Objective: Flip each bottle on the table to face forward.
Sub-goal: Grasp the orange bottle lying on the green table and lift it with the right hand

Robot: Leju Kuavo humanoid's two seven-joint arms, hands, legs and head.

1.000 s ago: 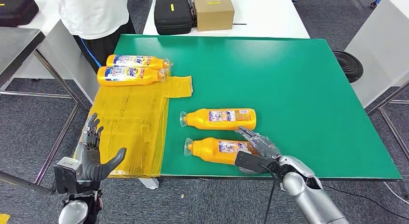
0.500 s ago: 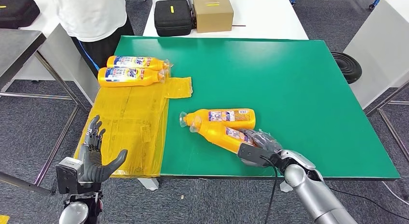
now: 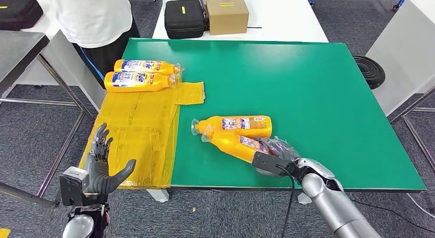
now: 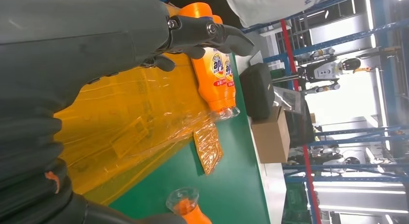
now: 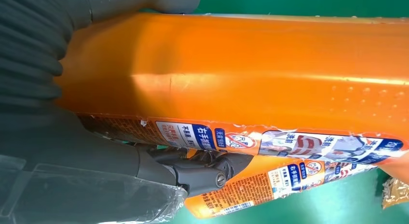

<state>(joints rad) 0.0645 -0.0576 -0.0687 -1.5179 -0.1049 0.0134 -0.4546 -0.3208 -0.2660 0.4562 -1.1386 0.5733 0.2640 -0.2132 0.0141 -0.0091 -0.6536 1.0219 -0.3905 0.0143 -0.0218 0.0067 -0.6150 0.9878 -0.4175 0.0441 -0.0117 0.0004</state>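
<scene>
Orange bottle (image 3: 237,143) near the tabletop's front edge is grasped by the right hand (image 3: 274,155); the wrist view reveals its label. Left hand (image 3: 100,163) hangs released.

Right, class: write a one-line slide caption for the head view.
Right hand grips a tilted orange bottle on the green table, beside a second bottle.

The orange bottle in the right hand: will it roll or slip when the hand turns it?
The orange bottle has flattish faces and lies on its side, so it probably slides or flops rather than rolls. Its glossy plastic may slip in the right hand. Its neck lies against the second bottle, which would likely be nudged.
</scene>
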